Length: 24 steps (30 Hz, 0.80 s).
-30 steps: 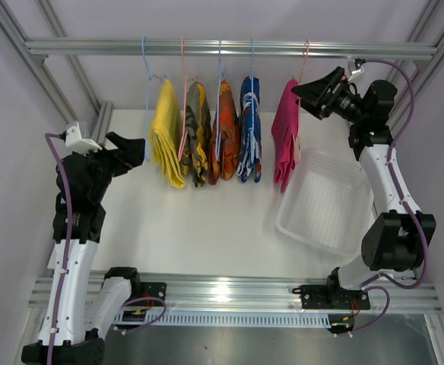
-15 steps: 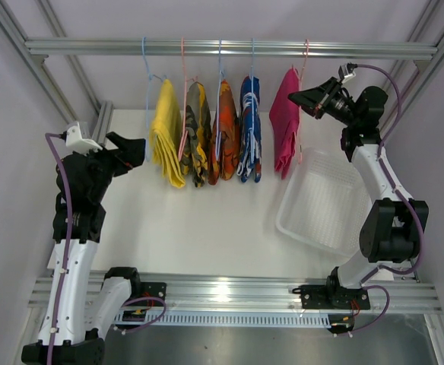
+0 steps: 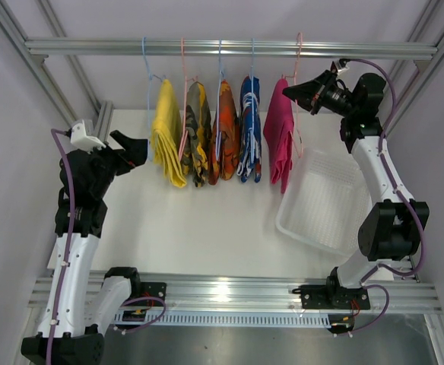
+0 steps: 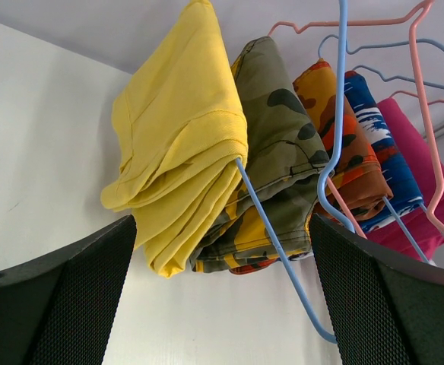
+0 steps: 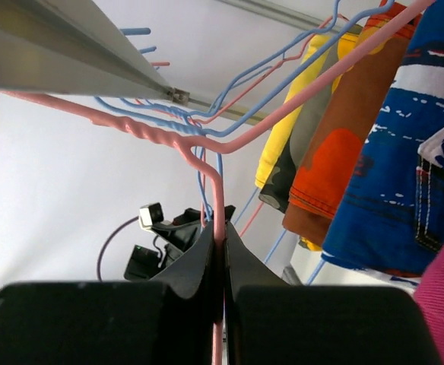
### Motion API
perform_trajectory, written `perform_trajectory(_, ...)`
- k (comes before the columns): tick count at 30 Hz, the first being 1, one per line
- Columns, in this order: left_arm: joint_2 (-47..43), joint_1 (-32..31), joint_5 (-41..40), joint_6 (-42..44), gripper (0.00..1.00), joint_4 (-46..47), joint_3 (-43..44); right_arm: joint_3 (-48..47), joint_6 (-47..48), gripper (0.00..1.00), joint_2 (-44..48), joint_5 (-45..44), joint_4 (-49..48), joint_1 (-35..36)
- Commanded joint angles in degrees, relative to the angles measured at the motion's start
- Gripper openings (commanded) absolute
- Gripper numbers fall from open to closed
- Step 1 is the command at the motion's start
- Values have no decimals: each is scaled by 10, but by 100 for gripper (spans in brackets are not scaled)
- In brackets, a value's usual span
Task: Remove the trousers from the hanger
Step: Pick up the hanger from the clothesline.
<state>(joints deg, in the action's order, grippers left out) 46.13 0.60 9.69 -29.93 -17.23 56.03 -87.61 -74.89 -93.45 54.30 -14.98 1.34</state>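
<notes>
My right end effector (image 5: pixel 220 228) pinches the pink hanger (image 5: pixel 217 190), folded magenta trousers (image 3: pixel 279 141) draped on it; left end effector (image 3: pixel 137 150) gapes apart

Plain yellow trousers (image 3: pixel 166 144), a yellow-brown camouflage pair (image 3: pixel 197 144), an orange-red blotched pair (image 3: pixel 227 133), a blue pair (image 3: pixel 250 129) streaked with white, and a plain magenta pair (image 3: pixel 280 137). The pink hanger (image 5: pixel 219 194) and the pale-blue hanger (image 4: pixel 283 260) are unpatterned. The basket (image 3: pixel 328 205) is translucent white and the table (image 3: pixel 207 220) plain white.

Soft matt cloth trousers (image 4: pixel 176 137); the pink hanger (image 5: pixel 217 190) in the right tool (image 5: pixel 220 230) is smooth coated wire; brushed metal rail (image 3: pixel 229 47) above it.
</notes>
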Motion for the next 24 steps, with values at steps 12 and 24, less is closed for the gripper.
perform_trajectory(12, -5, -1, 8, 8, 99, 15, 3, -108, 14, 0, 60, -71, -132, 0)
perform_trajectory(24, -6, -1, 8, 8, 99, 13, 4, 0, 70, 0, 181, -136, -81, 2)
